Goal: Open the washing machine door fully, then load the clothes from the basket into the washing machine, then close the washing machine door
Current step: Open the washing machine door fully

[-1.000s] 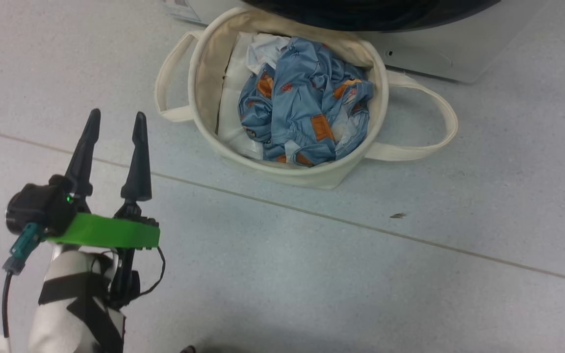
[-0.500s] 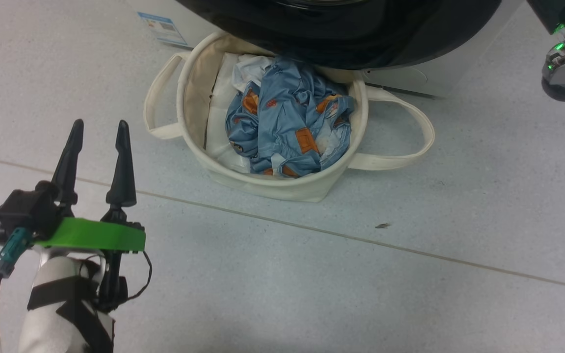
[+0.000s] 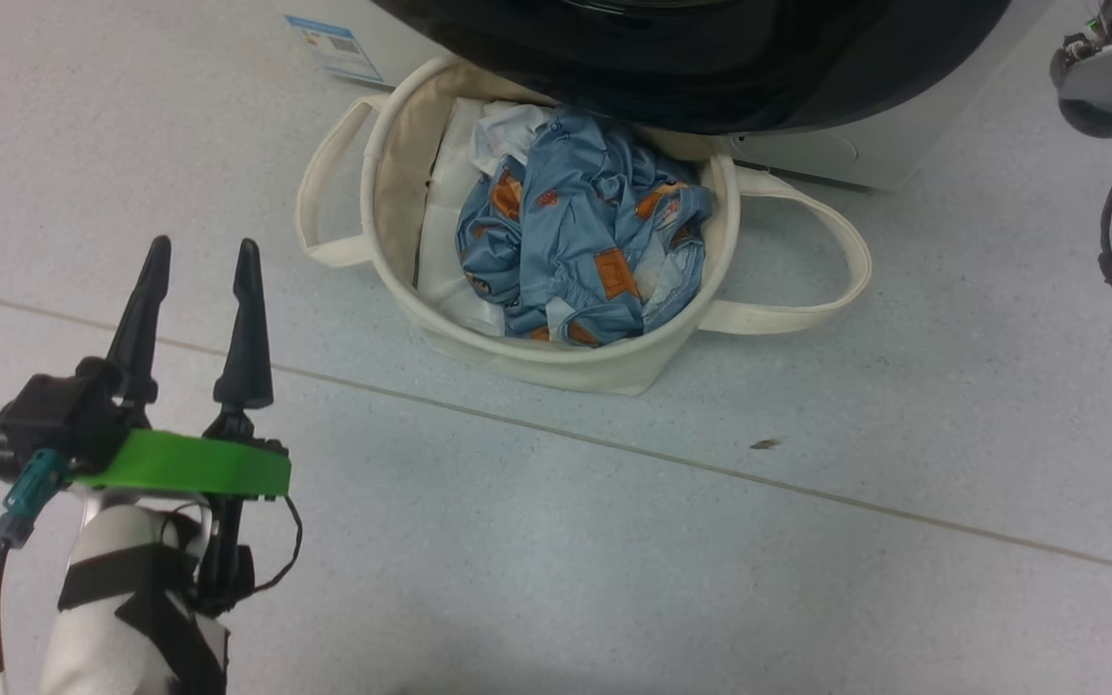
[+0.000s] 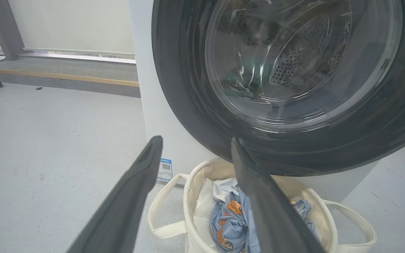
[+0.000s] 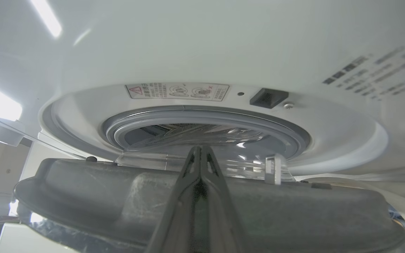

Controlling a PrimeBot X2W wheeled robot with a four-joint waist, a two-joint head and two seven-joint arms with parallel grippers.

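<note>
The cream basket [image 3: 556,355] stands on the floor against the white washing machine [image 3: 855,159]. In it lie the light blue clothes [image 3: 580,241] beside a white cloth [image 3: 445,222]. The glossy black washing machine door [image 3: 710,58] overhangs the basket's far rim. My left gripper [image 3: 203,246] hovers open and empty to the left of the basket. The left wrist view has the left gripper [image 4: 195,140] before the door [image 4: 188,88], above the basket [image 4: 192,182] and clothes [image 4: 229,218]. My right gripper [image 5: 199,147] is shut, its tips at the ajar door's [image 5: 118,189] edge, with the grey-rimmed opening [image 5: 206,117] beyond.
My right arm's wrist [image 3: 1106,77] with dangling cables hangs at the upper right edge. A floor seam runs across below the basket, with a small speck [image 3: 764,444] near it. A blue label [image 3: 336,48] marks the machine's front. A grey post [image 4: 2,31] stands far left.
The head camera has moved, so more of the black door shows over the basket. My right arm's wrist has come further into the upper right corner. The left gripper stays open.
</note>
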